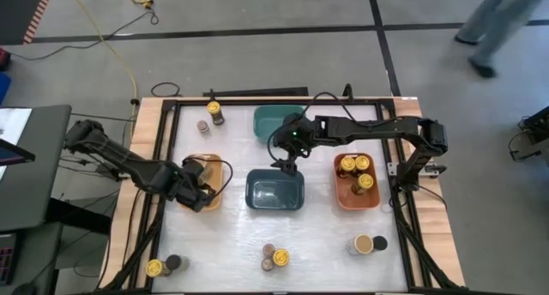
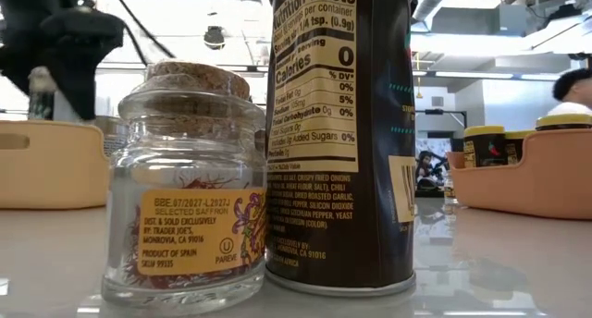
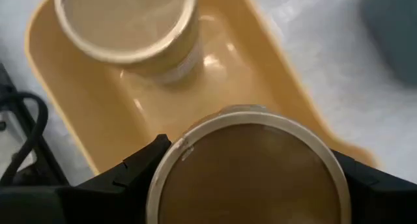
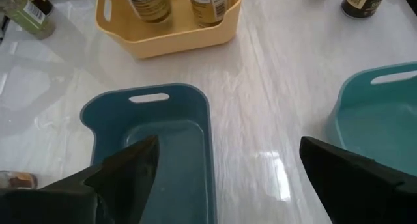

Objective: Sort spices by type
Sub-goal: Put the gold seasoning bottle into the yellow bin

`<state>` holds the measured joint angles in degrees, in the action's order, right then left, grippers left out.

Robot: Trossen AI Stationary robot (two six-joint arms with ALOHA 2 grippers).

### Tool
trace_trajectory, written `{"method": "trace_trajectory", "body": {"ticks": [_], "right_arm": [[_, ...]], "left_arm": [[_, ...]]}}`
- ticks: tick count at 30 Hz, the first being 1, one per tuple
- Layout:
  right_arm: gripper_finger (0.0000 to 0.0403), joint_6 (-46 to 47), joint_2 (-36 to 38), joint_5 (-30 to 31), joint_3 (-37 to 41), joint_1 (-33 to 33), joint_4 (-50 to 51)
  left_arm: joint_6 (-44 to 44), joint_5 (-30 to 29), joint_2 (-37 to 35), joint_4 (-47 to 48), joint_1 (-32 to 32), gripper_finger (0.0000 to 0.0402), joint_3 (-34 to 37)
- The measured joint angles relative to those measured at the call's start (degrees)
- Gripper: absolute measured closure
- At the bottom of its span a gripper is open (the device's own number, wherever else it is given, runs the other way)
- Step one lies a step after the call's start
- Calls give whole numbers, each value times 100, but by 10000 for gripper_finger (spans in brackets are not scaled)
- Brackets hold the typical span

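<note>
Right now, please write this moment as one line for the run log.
left gripper: shut on tan-topped jar, over yellow bin | right gripper: open, empty, above dark-blue bin | orange bin: three yellow-lidded jars

Two dark jointed arms (image 1: 129, 162) — black cables looped along them, matte black fingers (image 4: 124, 168).

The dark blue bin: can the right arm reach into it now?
Probably yes. The right end effector hangs open just over the rim of the dark blue bin, which looks empty, and nothing lies between them.
</note>
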<state>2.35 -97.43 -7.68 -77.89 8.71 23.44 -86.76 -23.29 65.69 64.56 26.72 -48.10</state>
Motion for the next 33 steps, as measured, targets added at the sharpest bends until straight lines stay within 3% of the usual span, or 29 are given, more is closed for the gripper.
{"method": "trace_trajectory", "body": {"ticks": [13,33], "right_arm": [[5,22,-2,0,0,-13,-11],[5,24,-2,-131,0,-87,-11]], "left_arm": [[-427,-247,-4,-504,66,123,718],[-588,-243,-382,-90,64,123,791]]}}
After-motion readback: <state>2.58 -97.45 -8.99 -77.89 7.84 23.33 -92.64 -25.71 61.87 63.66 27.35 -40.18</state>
